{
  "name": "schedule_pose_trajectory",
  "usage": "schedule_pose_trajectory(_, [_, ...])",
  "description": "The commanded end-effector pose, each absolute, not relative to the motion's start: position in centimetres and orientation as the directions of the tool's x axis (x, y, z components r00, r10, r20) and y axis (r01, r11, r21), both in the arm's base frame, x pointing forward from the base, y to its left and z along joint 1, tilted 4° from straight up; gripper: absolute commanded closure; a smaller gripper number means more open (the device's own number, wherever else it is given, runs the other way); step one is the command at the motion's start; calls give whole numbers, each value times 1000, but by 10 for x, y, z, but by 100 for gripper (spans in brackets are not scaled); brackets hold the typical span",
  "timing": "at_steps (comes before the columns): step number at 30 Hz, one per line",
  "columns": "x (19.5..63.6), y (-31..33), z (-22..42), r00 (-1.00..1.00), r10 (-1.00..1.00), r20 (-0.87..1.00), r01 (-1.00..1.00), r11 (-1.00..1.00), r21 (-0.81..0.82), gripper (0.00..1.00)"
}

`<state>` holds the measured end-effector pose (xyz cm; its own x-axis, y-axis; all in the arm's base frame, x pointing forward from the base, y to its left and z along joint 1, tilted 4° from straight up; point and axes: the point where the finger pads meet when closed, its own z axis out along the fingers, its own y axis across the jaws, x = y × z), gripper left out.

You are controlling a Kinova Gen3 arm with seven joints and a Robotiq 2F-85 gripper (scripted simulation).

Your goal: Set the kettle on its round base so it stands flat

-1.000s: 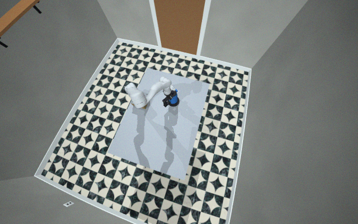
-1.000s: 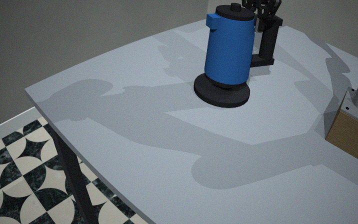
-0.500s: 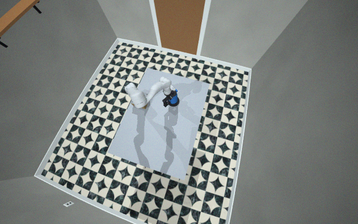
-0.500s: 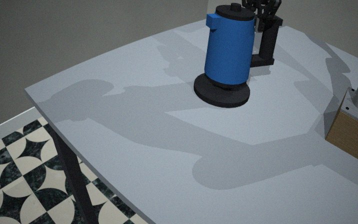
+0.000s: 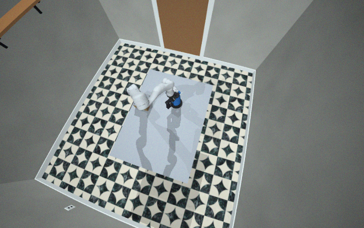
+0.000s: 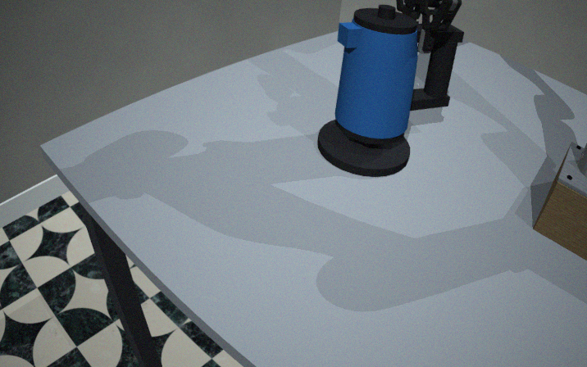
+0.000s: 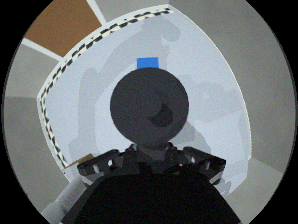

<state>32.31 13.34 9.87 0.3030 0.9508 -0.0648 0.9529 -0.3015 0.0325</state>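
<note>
In the exterior view the floor shows below the table's edge, tiled in cream and dark green star shapes, with a dark leg [image 6: 123, 294] rising to the pale grey tabletop [image 6: 242, 277]. Broad soft shadows of the arm lie across that surface. At the right edge a wooden block [image 6: 562, 220] carries the arm's mount. Further back the round black base [image 6: 363, 157] lies flat on the tabletop, and the blue kettle [image 6: 376, 82] stands over it, leaning slightly, its lower rim close to the disk; whether it is fully seated cannot be told. Its black lid [image 6: 384, 19] with the knob is on top, the spout points left. Behind it the tool [image 6: 430, 19] is clenched on the top of the kettle's black handle [image 6: 439, 69]. From above, the white arm [image 5: 150, 93] bends over the tabletop, which sits in a grey-walled room with a brown door [image 5: 182, 24] at the far side and a wooden bench [image 5: 13, 16] at upper left.
</note>
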Motion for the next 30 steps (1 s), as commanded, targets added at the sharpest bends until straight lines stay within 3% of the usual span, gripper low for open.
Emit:
schedule_pose_trajectory(1, [323, 134, 99, 303, 951, -64, 953, -301, 34, 100])
schedule_pose_trajectory(30, [324, 132, 78, 303, 951, -64, 953, -301, 34, 100])
